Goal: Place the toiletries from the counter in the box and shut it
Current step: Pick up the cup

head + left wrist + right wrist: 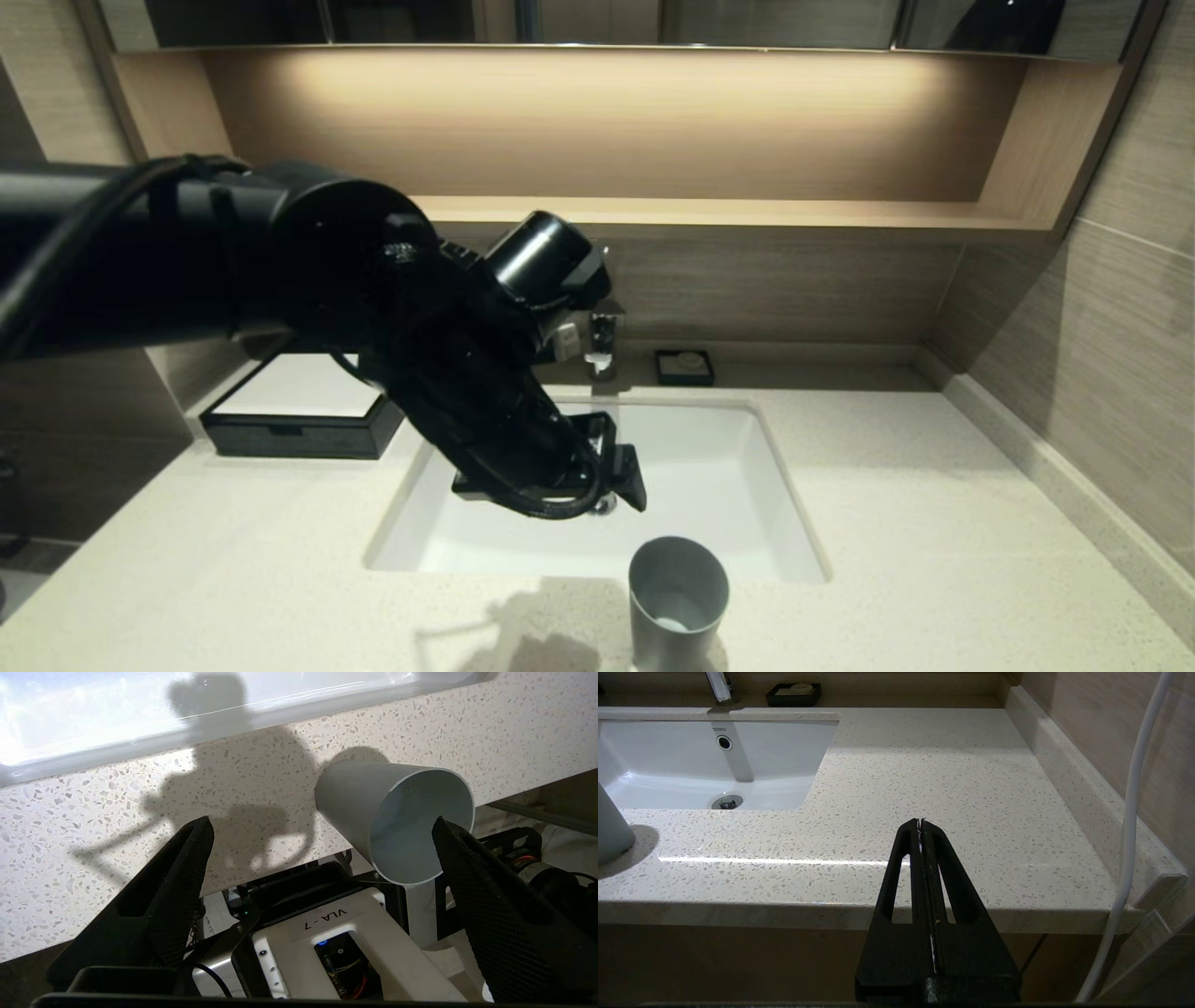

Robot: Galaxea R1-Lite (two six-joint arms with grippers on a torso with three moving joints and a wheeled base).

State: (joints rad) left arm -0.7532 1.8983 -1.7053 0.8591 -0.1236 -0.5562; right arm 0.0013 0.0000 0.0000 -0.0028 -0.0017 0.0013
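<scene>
- Nearest to you, the right tool (920,826) is parked low in front of the table (952,788), beyond its front edge, with its two fingers pressed together and holding nothing.
- Just behind the front edge of the table stands the grey cup (678,602), upright and open at the top; something small and pale lies at its bottom, but you cannot tell what it is.
- The left tool (322,835) hangs above the near part of the white basin (709,467), just behind the cup. In the left wrist view you see its fingers (187,868) spread wide, with nothing between them, and the cup near one finger but not touching it.
- The left arm (233,261) comes in from your left side and crosses over the basin.
- Farther, at the left back of the table, the box (299,411) sits with its white top panel; the arm hides a part of it, and its front looks shut.
- At the back wall you find the faucet (602,341) and beside it the small black soap dish (684,367).
- You see no toiletries lying on the table in any view.
</scene>
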